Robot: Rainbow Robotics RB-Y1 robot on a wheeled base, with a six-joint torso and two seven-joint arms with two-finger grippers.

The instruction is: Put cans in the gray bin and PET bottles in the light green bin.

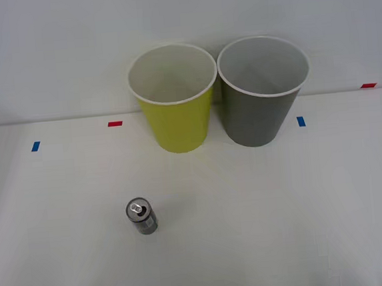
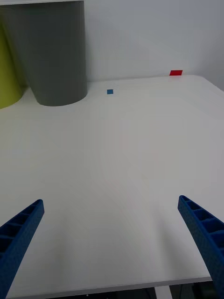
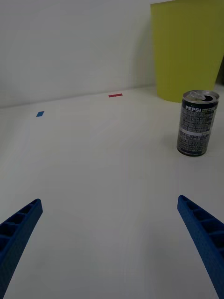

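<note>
- Nothing is sorted yet; you are at the opening step, before any grasp; the small dark grey metallic drink can with its silver top and pull tab stands upright on the white table, alone, well short of both bins and towards the robot's left.
- The tall round yellow-green bin with a white rim and the tall round dark grey bin with a white rim stand side by side at the far edge, the grey one on the robot's right; I see no bottle.
- Your left gripper is spread wide and holds nothing; the can sits ahead of it and off to one side, not between the fingers.
- Your right gripper is likewise wide and empty over bare table near its front edge, far from the grey bin.
- Next, I judge, you must line the left gripper up on the can and close round its body; then carry it past the yellow-green bin to the grey one.
</note>
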